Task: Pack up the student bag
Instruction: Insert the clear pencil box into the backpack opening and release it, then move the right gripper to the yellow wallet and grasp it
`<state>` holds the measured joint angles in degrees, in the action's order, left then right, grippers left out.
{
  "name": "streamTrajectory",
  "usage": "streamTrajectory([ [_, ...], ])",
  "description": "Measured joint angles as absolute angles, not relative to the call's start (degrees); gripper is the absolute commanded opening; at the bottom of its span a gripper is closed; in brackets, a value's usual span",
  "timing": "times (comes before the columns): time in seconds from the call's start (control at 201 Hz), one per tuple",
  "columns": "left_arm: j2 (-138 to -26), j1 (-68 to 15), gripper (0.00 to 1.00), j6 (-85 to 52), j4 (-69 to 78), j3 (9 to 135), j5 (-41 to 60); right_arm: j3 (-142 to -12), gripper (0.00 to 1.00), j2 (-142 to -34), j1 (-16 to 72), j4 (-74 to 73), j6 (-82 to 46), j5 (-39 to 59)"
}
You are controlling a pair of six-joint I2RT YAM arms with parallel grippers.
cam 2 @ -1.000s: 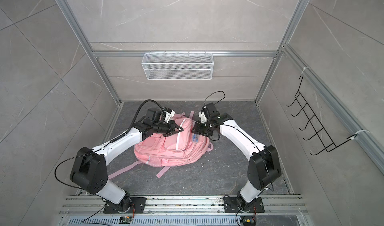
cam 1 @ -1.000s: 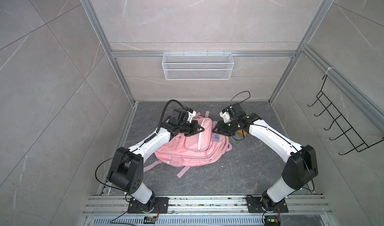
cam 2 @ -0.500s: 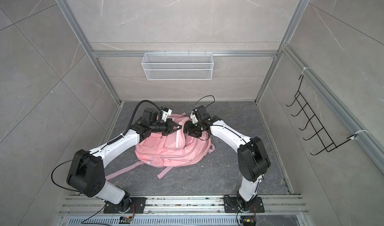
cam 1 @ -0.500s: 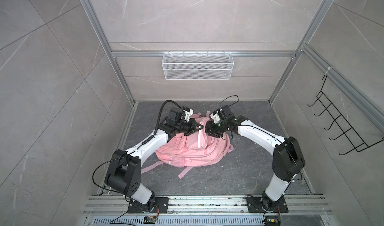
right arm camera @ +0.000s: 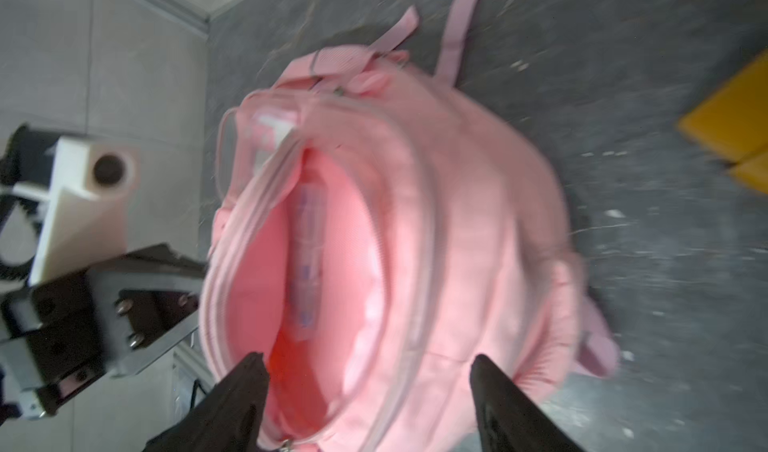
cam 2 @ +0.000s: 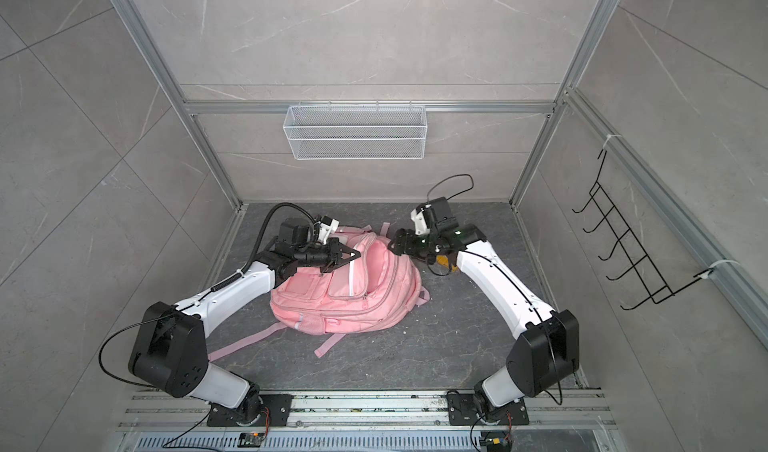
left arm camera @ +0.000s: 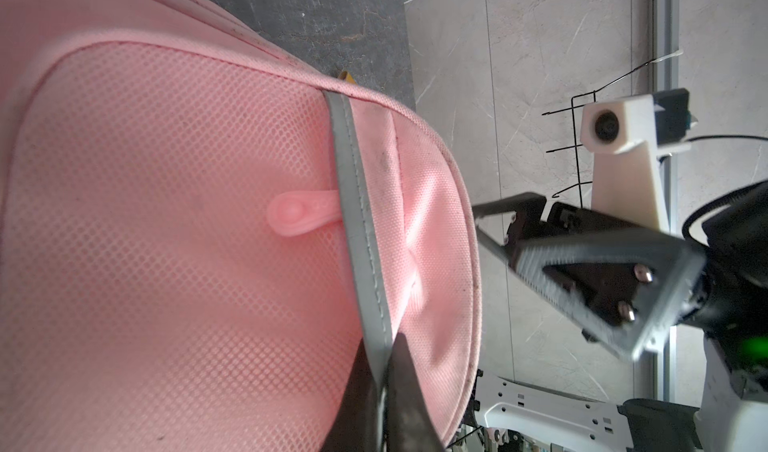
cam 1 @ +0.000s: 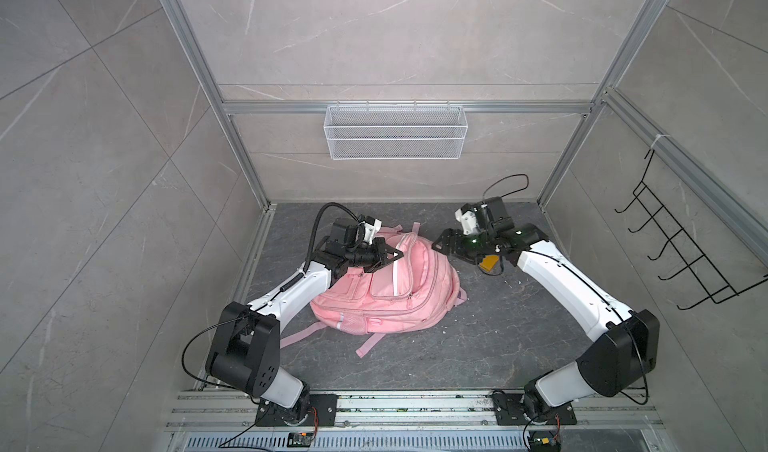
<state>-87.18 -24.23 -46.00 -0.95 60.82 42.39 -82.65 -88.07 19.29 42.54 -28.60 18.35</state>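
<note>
Pink backpack (cam 1: 390, 300) lies on the floor (cam 1: 498, 325) between both claws.
Left claw (cam 1: 398, 255) is clenched on the backpack's grey stripe (left arm camera: 357, 229); right claw (cam 1: 436, 246) is spread wide and empty, just beside its gaping top.

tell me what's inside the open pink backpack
In the right wrist view the student bag gapes open: pink lining, a pale flat item with bluish marks inside, an orange-red patch deeper down. Blur hides what they are; the bag's walls cover the rest.
</note>
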Motion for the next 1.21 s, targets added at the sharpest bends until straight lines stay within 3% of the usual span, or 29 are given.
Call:
streamTrajectory([
  [0.199, -87.2, -24.2, 0.00, -44.6, -1.8, 60.8, 43.5, -89.4, 0.81, -97.4, 8.0, 48.3, -19.9, 14.0],
  [0.528, -88.7, -25.2, 0.01, -39.8, -8.0, 62.3, 43.6, -107.5, 0.79, -119.4, 1.3, 55.2, -10.0, 10.0],
  [0.628, -89.4, -26.6, 0.15, -38.2, -9.9, 62.8, 41.8, -111.2, 0.79, -123.6, -0.1, 57.1, -8.1, 8.4],
  [0.767, -90.1, -28.5, 0.49, -36.4, -12.8, 63.6, 37.1, -115.2, 0.78, -128.3, -1.9, 59.1, -6.4, 7.4],
  [0.807, -90.1, -29.0, 0.65, -36.2, -13.9, 63.6, 35.1, -116.2, 0.77, -129.4, -2.3, 59.5, -6.1, 7.4],
  [0.857, -89.8, -29.5, 0.94, -35.6, -15.6, 63.7, 31.4, -117.2, 0.77, -130.9, -2.6, 59.9, -5.7, 7.4],
  [0.872, -89.7, -29.7, 0.98, -35.4, -16.3, 63.7, 30.0, -117.4, 0.76, -131.2, -2.7, 60.0, -5.5, 7.4],
  [1.026, -86.9, -31.4, 0.99, -31.6, -26.0, 69.1, 19.4, -118.1, 0.74, -133.8, -2.9, 60.8, -4.5, 7.6],
  [1.206, -85.3, -32.6, 0.99, -29.7, -26.3, 78.1, 19.7, -118.1, 0.69, -135.3, -3.2, 61.6, -3.7, 8.8],
])
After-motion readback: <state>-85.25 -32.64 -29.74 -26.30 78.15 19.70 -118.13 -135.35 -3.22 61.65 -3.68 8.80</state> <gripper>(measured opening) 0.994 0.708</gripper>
